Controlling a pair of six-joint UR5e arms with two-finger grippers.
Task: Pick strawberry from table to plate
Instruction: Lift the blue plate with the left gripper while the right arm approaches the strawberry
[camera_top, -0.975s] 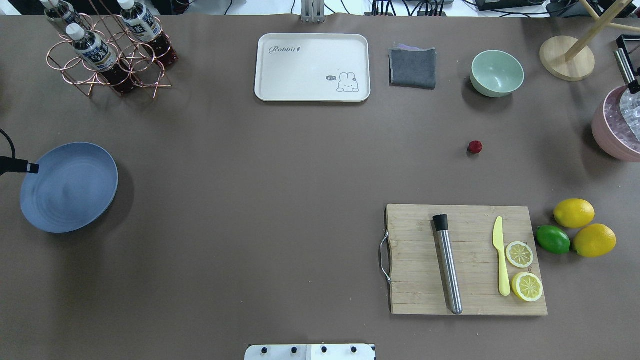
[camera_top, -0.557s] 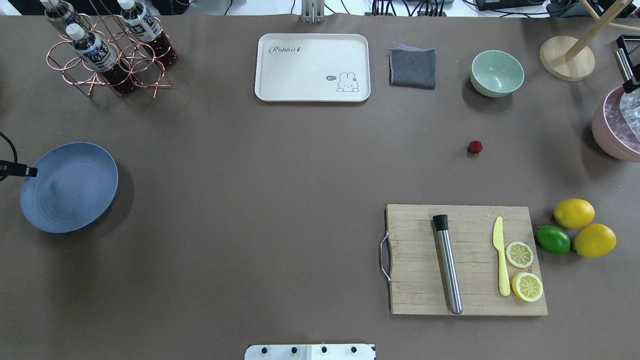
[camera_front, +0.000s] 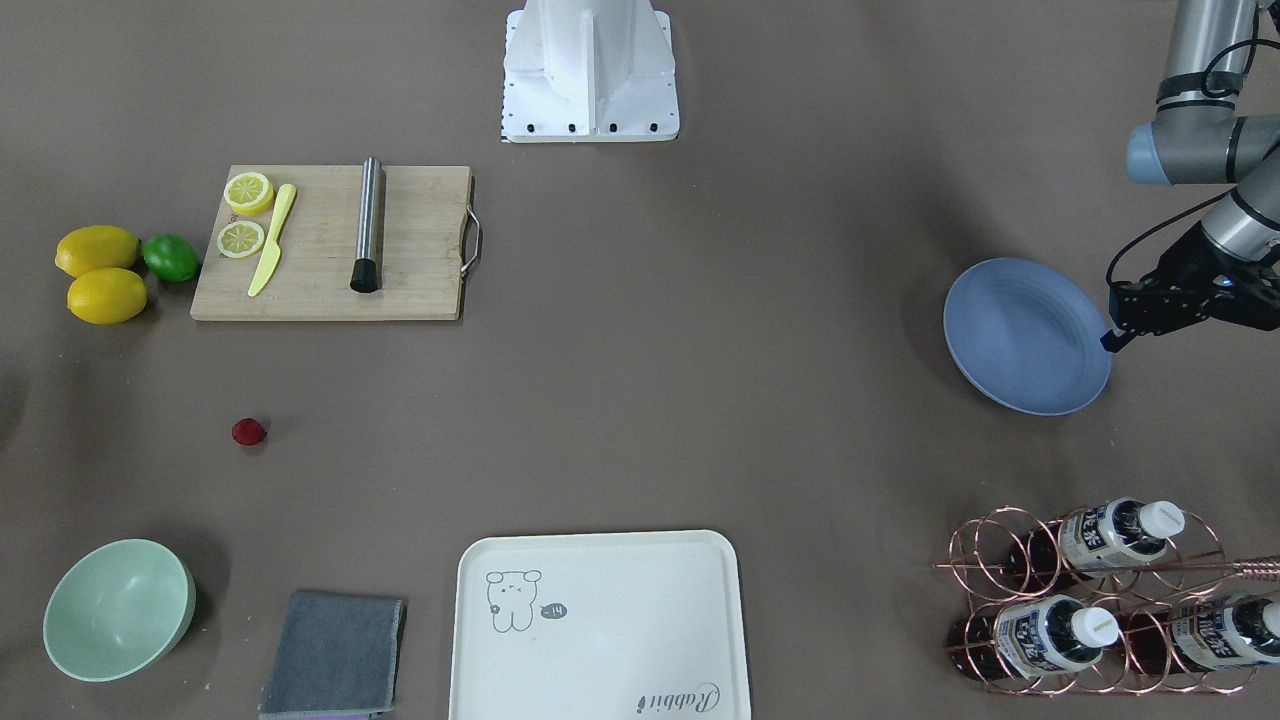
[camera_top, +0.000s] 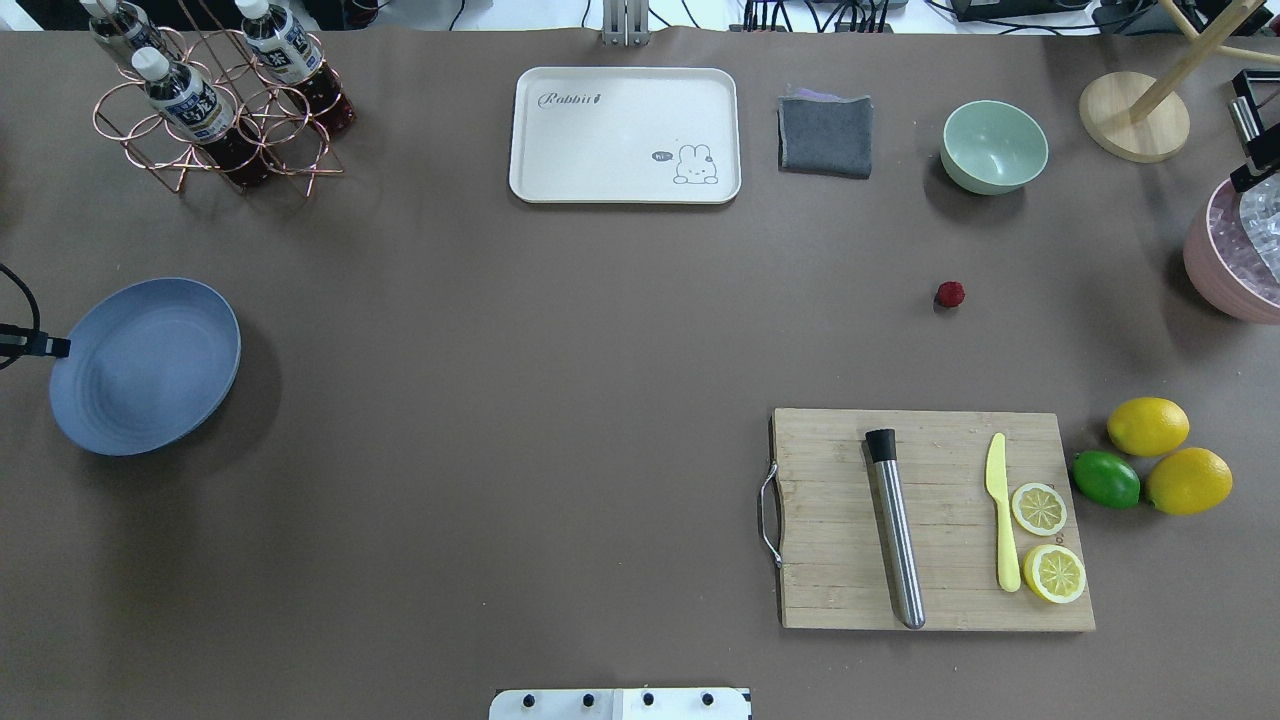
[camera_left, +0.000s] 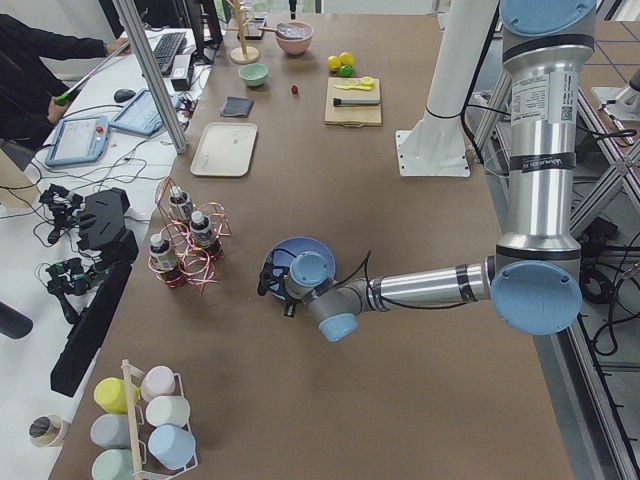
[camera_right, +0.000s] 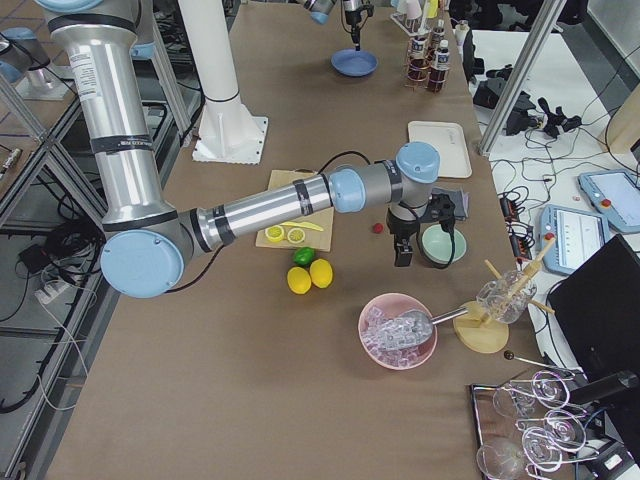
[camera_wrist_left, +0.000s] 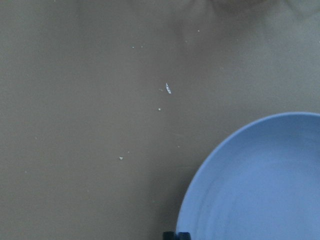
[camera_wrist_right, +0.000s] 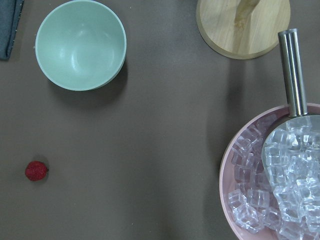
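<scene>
The strawberry (camera_top: 950, 293) is a tiny dark-red berry lying alone on the brown table (camera_top: 520, 400), right of centre, also in the front view (camera_front: 248, 431) and at the lower left of the right wrist view (camera_wrist_right: 36, 171). The blue-grey plate (camera_top: 145, 365) sits at the far left. My left gripper (camera_top: 62, 347) is at the plate's outer rim (camera_front: 1025, 335), its fingertips (camera_wrist_left: 170, 235) close together astride the rim. My right gripper (camera_right: 402, 255) hangs above the table between the strawberry and the ice bowl; it is open.
A mint-green bowl (camera_top: 994, 146) stands behind the strawberry, and a pink bowl of ice (camera_top: 1235, 260) with a scoop is to its right. In front lie a cutting board (camera_top: 930, 520) with tools and lemon halves, two lemons and a lime (camera_top: 1105, 479). A cream tray (camera_top: 625, 135), grey cloth and bottle rack (camera_top: 215, 100) line the far edge.
The plate has shifted slightly rightward and toward the far side. The left gripper's tip has drawn back a little toward the left edge. The strawberry has not moved.
</scene>
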